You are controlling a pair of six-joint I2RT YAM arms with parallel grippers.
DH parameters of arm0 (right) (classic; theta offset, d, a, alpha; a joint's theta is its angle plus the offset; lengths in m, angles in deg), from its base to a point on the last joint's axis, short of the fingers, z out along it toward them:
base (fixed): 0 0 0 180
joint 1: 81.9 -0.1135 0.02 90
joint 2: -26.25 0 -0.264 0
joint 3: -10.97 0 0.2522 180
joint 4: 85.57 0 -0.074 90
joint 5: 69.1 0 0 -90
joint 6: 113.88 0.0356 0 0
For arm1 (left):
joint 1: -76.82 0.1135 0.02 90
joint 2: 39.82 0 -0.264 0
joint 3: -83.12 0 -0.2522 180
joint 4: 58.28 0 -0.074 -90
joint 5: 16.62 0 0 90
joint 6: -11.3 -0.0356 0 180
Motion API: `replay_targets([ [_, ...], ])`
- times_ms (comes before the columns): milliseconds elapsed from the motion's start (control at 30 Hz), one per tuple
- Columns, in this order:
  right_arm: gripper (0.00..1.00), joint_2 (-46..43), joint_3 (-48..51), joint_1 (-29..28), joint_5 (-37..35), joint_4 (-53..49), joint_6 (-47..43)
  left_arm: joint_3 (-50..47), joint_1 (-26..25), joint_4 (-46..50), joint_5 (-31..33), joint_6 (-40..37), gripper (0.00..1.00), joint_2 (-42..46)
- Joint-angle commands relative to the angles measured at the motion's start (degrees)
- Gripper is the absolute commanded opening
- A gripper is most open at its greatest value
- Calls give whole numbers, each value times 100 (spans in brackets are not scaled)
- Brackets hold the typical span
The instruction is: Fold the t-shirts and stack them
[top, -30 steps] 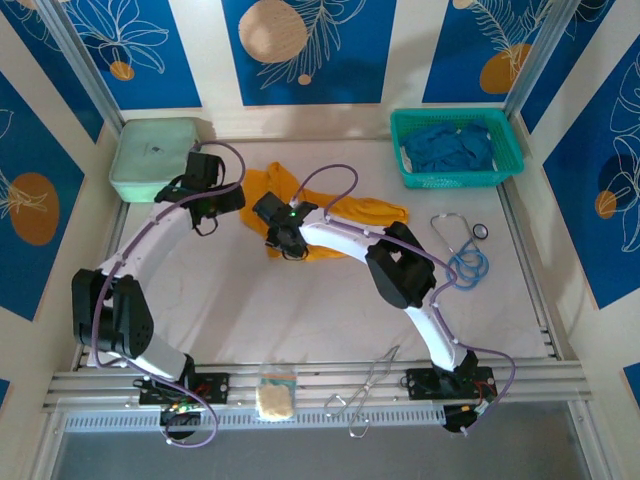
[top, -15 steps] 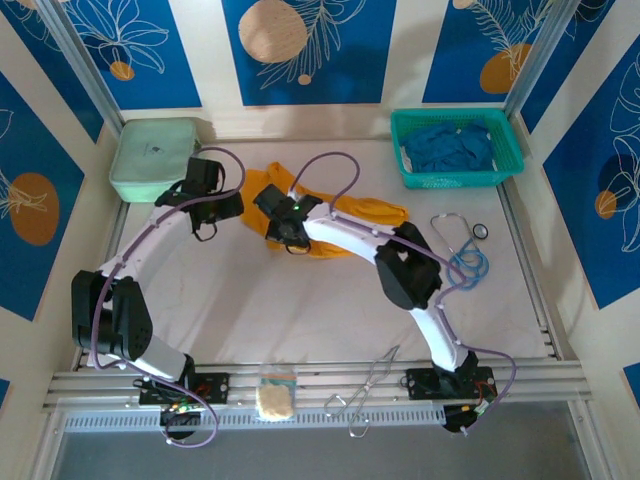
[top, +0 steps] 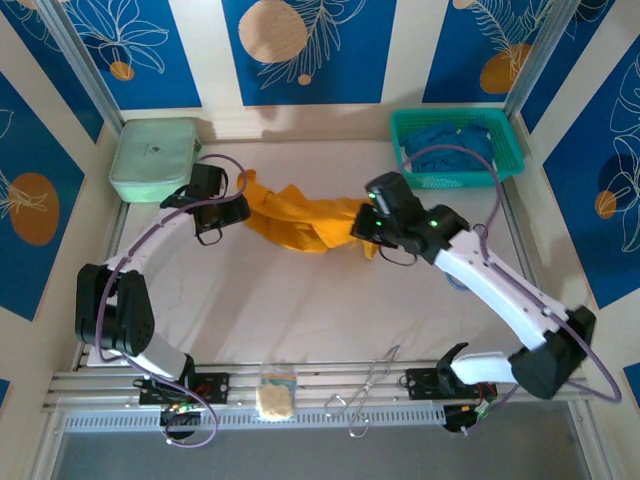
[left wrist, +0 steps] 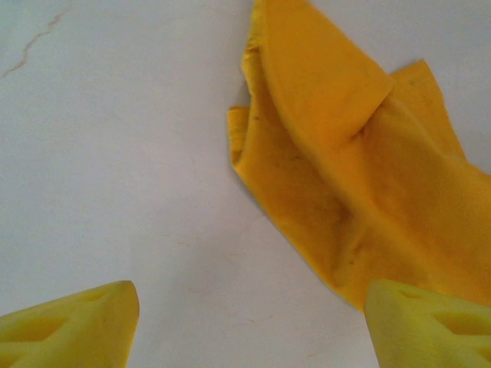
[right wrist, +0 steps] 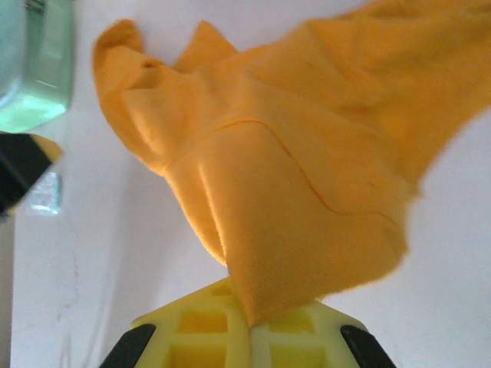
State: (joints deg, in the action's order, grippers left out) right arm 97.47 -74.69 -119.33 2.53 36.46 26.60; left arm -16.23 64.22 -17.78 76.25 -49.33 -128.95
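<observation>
While right jaws pinch the mustard t-shirt (right wrist: 307,153), left jaws gape — beside it.

Your mustard-orange t-shirt (top: 300,222) lies crumpled and unfolded on the table (top: 300,310), drawn out in a loose band across the far middle; its right end is gathered to a narrow fold and pinched in the right gripper (top: 362,226); its left end lies bunched on the surface, one edge turned over on itself; your deep blue t-shirts (top: 450,148) sit heaped and unfolded in the teal basket (top: 458,181) at the far right, well apart from the orange one.
</observation>
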Motion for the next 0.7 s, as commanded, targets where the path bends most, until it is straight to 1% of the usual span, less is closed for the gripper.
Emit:
replay_targets([
  [0,0,-806,543,410,944,-219,-178,-68,-3,-244,-460,237,82,-120],
  [67,0,-1199,814,683,1137,-319,-198,-80,-23,-336,-573,346,86,-208],
  [167,0,-1550,1104,982,1387,-404,-227,-105,-46,-446,-664,500,88,-415],
  [267,0,-1723,1323,1126,1539,-371,-232,-13,-43,-450,-670,563,88,-776],
  [367,0,-1787,1477,1183,1620,-305,-226,169,-41,-428,-516,535,88,-1217],
  [433,0,-1798,1536,1198,1668,-276,-223,374,-44,-513,-452,437,87,-1476],
  [567,0,-1813,1606,1245,1674,-283,-232,821,-41,-591,-486,238,81,-1797],
  [667,0,-1881,1689,1295,1678,-274,-207,1124,-45,-566,-311,52,78,-1976],
])
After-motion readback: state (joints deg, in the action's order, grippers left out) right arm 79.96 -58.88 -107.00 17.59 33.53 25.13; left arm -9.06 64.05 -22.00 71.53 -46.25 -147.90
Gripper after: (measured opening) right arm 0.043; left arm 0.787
